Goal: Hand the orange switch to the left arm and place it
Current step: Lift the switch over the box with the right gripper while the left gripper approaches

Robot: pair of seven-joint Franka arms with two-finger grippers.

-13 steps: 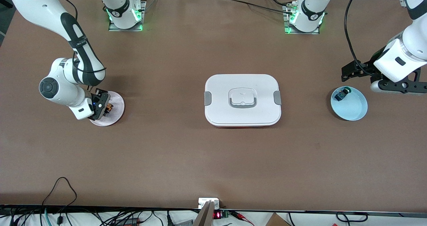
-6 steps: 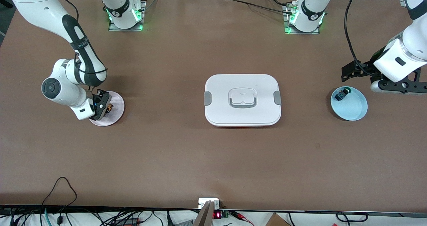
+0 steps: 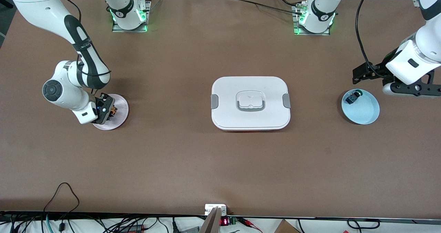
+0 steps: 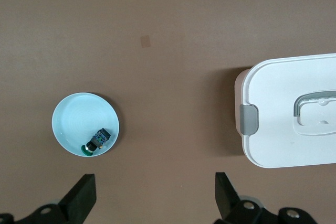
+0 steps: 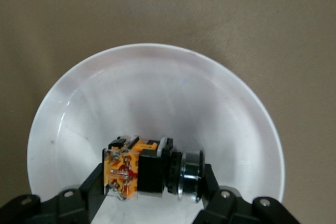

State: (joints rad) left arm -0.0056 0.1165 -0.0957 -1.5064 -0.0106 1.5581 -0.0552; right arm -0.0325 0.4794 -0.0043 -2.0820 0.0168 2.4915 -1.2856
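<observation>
Orange switch (image 5: 149, 170) gripped on the pink plate (image 3: 119, 117)
The right gripper (image 5: 152, 182) is clamped on it; the left gripper (image 4: 152, 198) is held open beside the blue plate (image 4: 73, 114).

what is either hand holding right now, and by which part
The right hand is shut on the orange switch by its two ends, on the pink plate. The left hand is open, holding nothing.

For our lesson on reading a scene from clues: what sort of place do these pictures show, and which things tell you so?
Most likely a robotics lab bench. Two white arms are bolted to the brown table, cables and electronics line its edge, and test items are laid out: a white box and small plates holding components.
</observation>
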